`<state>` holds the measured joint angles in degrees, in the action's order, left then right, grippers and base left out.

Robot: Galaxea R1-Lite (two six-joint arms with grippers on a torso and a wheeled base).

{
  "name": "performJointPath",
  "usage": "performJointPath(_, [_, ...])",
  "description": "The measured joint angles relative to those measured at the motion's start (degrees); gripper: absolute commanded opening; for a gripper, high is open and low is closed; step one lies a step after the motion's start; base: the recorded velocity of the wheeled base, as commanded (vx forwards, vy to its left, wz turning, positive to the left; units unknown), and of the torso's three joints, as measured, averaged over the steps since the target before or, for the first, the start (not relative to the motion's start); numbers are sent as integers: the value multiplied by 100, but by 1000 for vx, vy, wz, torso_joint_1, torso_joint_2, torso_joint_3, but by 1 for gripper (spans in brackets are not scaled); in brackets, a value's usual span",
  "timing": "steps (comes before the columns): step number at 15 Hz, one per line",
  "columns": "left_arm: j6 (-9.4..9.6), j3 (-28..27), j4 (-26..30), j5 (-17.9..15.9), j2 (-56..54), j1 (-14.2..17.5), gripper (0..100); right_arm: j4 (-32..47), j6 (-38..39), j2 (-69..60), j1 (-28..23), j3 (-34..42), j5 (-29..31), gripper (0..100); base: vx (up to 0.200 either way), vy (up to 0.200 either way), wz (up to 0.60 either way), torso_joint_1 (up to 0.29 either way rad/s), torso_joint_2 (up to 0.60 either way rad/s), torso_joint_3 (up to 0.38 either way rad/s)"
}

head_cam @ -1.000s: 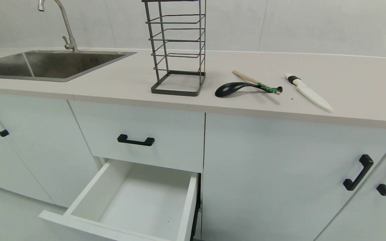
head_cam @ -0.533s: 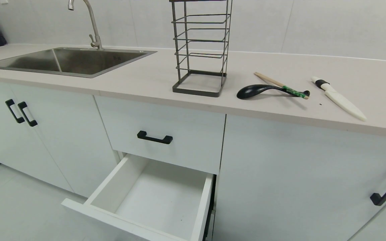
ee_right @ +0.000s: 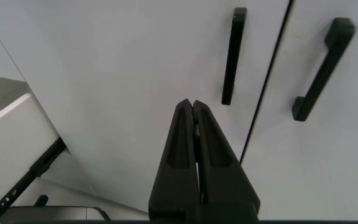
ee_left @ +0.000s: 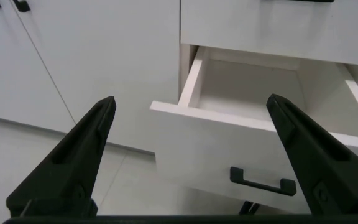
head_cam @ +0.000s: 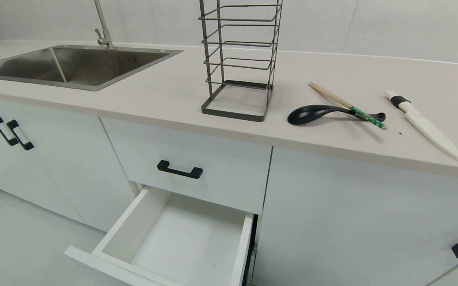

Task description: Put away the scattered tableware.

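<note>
L gripper (ee_left: 191, 101): jaws wide apart, nothing between them, hanging low and facing the open drawer (ee_left: 229, 143). R gripper (ee_right: 195, 109): fingers pressed together, empty, low in front of the cabinet doors (ee_right: 135, 74).

Tableware is all on the countertop (head_cam: 165, 95), to the robot's right of the wire rack (head_cam: 239, 59):
- black spoon (head_cam: 312, 115)
- chopstick (head_cam: 346, 105), lying across the spoon's handle
- white knife (head_cam: 424, 125), near but apart from both

Nothing is stowed yet, so you're prob. at the approach.

Tips:
- Open the R jaws before you raise that arm, and come up clear of the counter edge.
- Take the chopstick first. It touches the spoon handle, so pulling the spoon would likely roll it.
- Pinch it mid-shaft; it's thin and may pivot.
- Grip the knife at the handle end, by the black band.
- The drawer looks far enough out to drop things in.
</note>
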<state>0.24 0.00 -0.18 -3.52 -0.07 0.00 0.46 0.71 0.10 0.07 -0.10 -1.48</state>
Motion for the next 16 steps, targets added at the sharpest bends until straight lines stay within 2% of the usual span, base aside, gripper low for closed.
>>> performJointPath(7, [-6,0,-4,0,0,0,100,-13,0,0,0,0,0,0,0,0,0,214,-567,-214])
performJointPath(10, [-6,0,-6,0,0,0,100,-13,0,0,0,0,0,0,0,0,0,92,-478,-217])
performJointPath(16, [5,0,2,-2,0,0,100,-11,0,0,0,0,0,0,0,0,0,347,-497,-237])
